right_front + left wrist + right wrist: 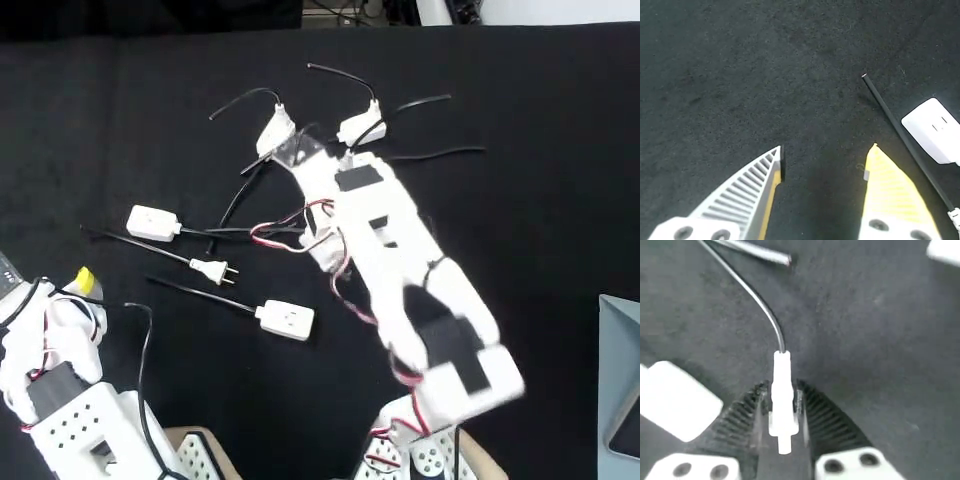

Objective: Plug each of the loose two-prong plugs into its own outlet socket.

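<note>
Plug (781, 390) in right tool (781, 386); black cloth tabletop (880, 340)

A loose plug (212, 269), white with two prongs pointing right, lies flat on the black desk (520, 150) with its black cord trailing left. It sits between a far socket (152, 222) and a near socket (285, 318), both white blocks on black cords. Farther back, a held plug (781, 402), also white, sits clamped in the right claw (781, 386), just beside a white block (675, 400).
</note>
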Tool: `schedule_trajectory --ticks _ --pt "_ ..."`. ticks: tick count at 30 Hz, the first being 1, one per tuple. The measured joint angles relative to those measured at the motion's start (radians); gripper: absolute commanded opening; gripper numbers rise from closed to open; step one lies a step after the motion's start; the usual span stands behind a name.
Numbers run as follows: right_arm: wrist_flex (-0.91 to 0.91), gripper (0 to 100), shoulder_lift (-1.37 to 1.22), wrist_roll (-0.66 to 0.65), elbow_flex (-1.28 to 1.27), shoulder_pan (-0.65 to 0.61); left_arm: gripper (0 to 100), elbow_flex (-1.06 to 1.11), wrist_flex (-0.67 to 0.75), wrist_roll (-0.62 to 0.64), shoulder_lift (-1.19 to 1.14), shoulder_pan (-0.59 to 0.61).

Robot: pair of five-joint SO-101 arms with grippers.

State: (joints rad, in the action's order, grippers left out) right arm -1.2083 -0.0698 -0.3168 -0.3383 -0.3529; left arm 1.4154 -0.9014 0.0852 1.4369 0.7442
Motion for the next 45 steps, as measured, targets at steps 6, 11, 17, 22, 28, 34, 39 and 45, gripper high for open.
schedule_trajectory --ticks 6,11,17,22,28,34,39,45 --pt "-0.006 1.1 0.324 -0.002 -0.089 -0.046 27 0.000 0.000 0.000 0.000 -0.054" --pt "0.025 1.1 0.582 0.015 -0.186 -0.084 27 -0.003 0.000 0.000 0.000 -0.117" --pt "0.107 1.1 0.853 0.071 -0.301 -0.104 27 -0.084 0.000 0.115 0.000 -0.242" --pt "0.150 1.1 1.036 0.110 -0.397 -0.164 27 -0.167 0.000 0.229 0.000 -0.430" --pt "0.206 1.1 1.198 0.141 -0.519 -0.262 27 -0.235 0.000 0.322 0.000 -0.624" --pt "0.219 1.1 1.244 0.146 -0.592 -0.344 27 -0.295 0.000 0.338 0.000 -0.736" --pt "0.219 1.1 1.246 0.147 -0.601 -0.384 27 -0.344 -0.026 0.338 0.000 -0.832" --pt "0.219 1.1 1.246 0.147 -0.601 -0.390 27 -0.417 -0.129 0.287 0.000 -0.947"
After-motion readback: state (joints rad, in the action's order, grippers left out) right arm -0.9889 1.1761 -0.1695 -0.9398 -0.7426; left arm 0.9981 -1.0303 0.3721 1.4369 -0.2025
